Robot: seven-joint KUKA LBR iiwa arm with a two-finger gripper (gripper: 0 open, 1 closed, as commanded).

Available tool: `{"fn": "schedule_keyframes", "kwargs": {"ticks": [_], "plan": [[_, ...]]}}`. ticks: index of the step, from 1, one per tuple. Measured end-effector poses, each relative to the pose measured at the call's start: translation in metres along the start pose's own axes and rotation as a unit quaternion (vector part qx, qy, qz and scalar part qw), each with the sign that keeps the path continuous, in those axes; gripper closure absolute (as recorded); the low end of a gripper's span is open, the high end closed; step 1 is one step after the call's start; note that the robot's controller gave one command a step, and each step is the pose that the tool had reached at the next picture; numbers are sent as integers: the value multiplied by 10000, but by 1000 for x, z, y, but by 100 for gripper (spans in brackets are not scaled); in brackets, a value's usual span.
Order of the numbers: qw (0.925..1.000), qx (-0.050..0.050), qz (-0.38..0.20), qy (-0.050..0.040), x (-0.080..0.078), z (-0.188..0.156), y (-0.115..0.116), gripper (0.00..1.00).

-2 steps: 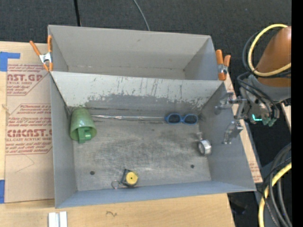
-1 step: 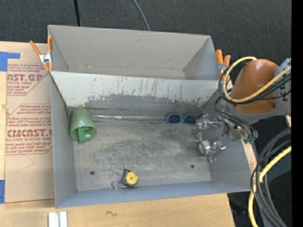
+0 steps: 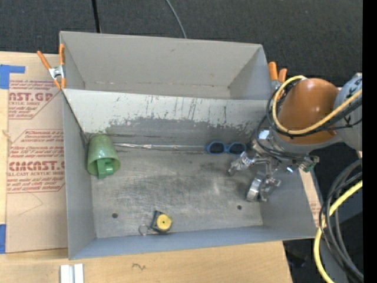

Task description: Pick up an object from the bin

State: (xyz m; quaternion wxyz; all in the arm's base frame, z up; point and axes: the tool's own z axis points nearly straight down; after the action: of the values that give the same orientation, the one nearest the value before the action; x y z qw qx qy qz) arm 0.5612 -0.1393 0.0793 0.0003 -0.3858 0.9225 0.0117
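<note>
Grey metal bin [image 3: 177, 184], floor mostly bare. Gripper [image 3: 259, 188] low at right; cannot tell whether pincer wide or narrow. Blue goggle-shaped item [image 3: 225, 148] nearest, by far wall. Green cup [image 3: 102, 156] left, yellow tape measure [image 3: 161, 222] near. Risk: closing on bare floor, grabbing nothing.

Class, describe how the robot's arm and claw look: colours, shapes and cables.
The wrist carries a rounded orange-brown cover, glossy like a dome. Yellow and black cables loop around it, and more run down the right side. Beneath it sits a small silvery metal claw built of angular parts.
</note>
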Motion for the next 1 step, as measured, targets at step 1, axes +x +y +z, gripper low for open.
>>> {"fn": "schedule_keyframes", "kwargs": {"ticks": [1], "plan": [[10000,90,-14,18,6,1,-6,100]]}}
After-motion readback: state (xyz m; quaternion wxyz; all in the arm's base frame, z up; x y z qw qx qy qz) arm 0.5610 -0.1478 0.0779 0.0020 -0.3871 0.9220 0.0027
